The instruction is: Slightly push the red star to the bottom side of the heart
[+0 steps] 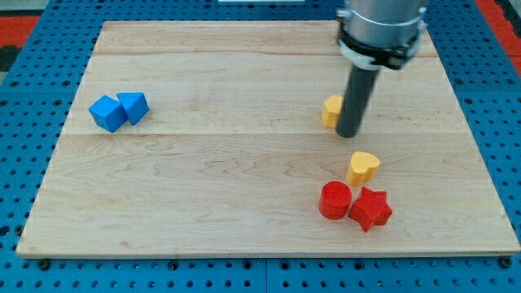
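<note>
The red star [371,208] lies at the view's lower right, touching a red cylinder [334,200] on its left. The yellow heart [363,167] sits just above the star, a little to its left. My tip [348,133] is behind the heart, beside a yellow block [330,111] that the rod partly hides. The tip is well apart from the star.
Two blue blocks [107,113] [133,107] touch each other at the view's left. The wooden board [244,163] lies on a blue pegboard surface. The arm's grey body [381,28] hangs over the board's top right.
</note>
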Robot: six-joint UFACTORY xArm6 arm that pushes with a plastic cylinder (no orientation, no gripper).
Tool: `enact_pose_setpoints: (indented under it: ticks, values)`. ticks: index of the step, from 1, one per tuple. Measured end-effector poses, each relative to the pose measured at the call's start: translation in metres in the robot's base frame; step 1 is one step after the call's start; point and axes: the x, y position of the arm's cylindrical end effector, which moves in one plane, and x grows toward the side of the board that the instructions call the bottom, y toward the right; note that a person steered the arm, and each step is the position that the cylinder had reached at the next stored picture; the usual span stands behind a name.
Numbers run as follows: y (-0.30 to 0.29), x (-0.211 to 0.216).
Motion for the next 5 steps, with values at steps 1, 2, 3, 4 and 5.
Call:
enact_pose_setpoints:
  ticks: [1, 2, 3, 4, 5]
  values:
    - [-0.053, 0.031]
    - [-0.062, 0.099]
    - [-0.084, 0.114]
    - [-0.095, 0.148]
    - [-0.025, 0.155]
